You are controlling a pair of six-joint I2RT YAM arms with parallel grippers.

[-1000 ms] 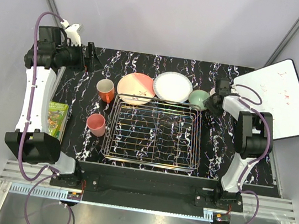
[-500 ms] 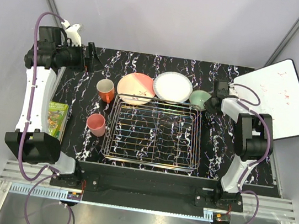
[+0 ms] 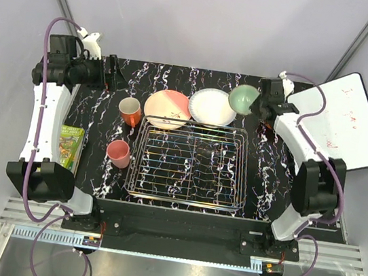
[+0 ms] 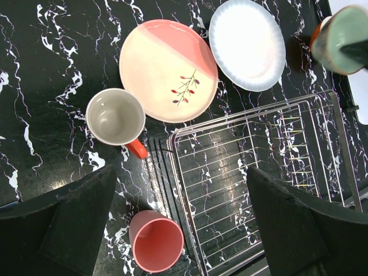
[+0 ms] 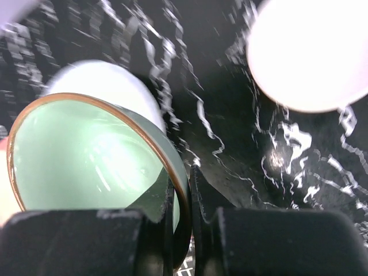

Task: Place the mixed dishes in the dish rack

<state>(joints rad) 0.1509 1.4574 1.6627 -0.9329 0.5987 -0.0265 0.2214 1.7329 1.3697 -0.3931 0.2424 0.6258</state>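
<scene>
One pale green bowl (image 3: 243, 98) is off the worktop (image 3: 268, 170), with its hollow facing mostly up. The right pincer (image 5: 183, 192) is clamped narrow on the bowl's brown-edged rim, one finger inside and one outside. The bowl hangs beyond the far right corner of the dish rack (image 3: 194, 127), at about 1 o'clock from the rack's middle.

The silver wire rack sits in the middle of the black marbled worktop with nothing in it. A white plate (image 3: 212, 106) lies flat at 12 o'clock from the rack, just past its far rim. At 11 o'clock lies the pink-and-peach plate (image 3: 167, 108), which touches or slightly overlaps the white one. The orange mug (image 3: 130, 111) stands upright at 10 o'clock, and the smaller pink mug (image 3: 119, 153) stands at 9 o'clock, just beside the rack's left wall.

Out at the worktop's far left corner, the left pincer (image 3: 113, 71) hangs with its fingers spread wide and nothing between them. A green book (image 3: 69, 147) lies off the worktop's left edge, and a whiteboard (image 3: 341, 119) leans at the right.
</scene>
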